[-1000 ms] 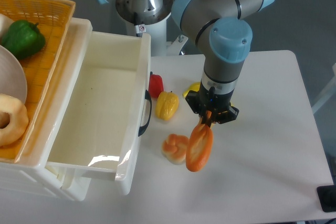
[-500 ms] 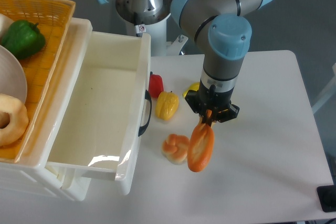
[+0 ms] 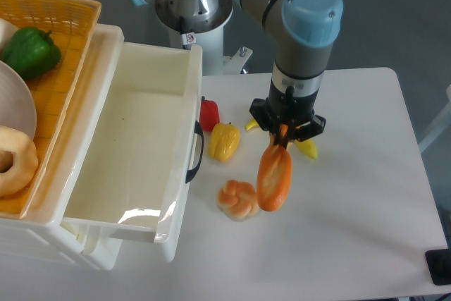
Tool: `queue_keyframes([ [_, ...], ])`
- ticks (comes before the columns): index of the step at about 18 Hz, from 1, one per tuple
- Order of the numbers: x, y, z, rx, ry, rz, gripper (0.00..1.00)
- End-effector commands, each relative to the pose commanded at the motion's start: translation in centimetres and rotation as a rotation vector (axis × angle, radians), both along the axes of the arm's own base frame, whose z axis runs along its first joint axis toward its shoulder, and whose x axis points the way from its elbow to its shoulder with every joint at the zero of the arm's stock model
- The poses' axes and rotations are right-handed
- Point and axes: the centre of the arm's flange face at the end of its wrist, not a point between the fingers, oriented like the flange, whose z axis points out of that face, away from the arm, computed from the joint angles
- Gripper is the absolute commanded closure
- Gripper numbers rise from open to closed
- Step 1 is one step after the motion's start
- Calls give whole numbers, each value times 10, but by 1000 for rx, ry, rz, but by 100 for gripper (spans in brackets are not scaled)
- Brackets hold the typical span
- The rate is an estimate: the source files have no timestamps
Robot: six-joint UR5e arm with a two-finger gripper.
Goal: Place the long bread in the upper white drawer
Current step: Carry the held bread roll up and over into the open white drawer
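Observation:
The long bread (image 3: 274,179), a glossy orange-brown loaf, hangs end-down above the table, right of the drawer. My gripper (image 3: 284,137) is shut on its upper end, fingers pointing down. The upper white drawer (image 3: 113,167) stands pulled open at the left, its inside bare, with a dark curved handle (image 3: 195,151) on its front. The loaf is well to the right of that handle and outside the drawer.
A small knotted bun (image 3: 237,200) lies just left of the loaf's lower end. A yellow pepper (image 3: 225,141), a red pepper (image 3: 209,113) and a banana (image 3: 306,148) lie on the table. The yellow basket (image 3: 60,68) at left holds a green pepper (image 3: 29,52) and a doughnut (image 3: 14,160).
The gripper has risen with the long bread and shifted slightly right and away. The banana behind it now shows more.

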Motion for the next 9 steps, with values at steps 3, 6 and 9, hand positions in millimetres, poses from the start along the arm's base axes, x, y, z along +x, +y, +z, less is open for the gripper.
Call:
queue_keyframes([
  [3,12,-3,13,7,-6,12,93],
  [6,28,-3,27,16,-4,25,93],
  [9,46,4,40,65,-21,58,93],
])
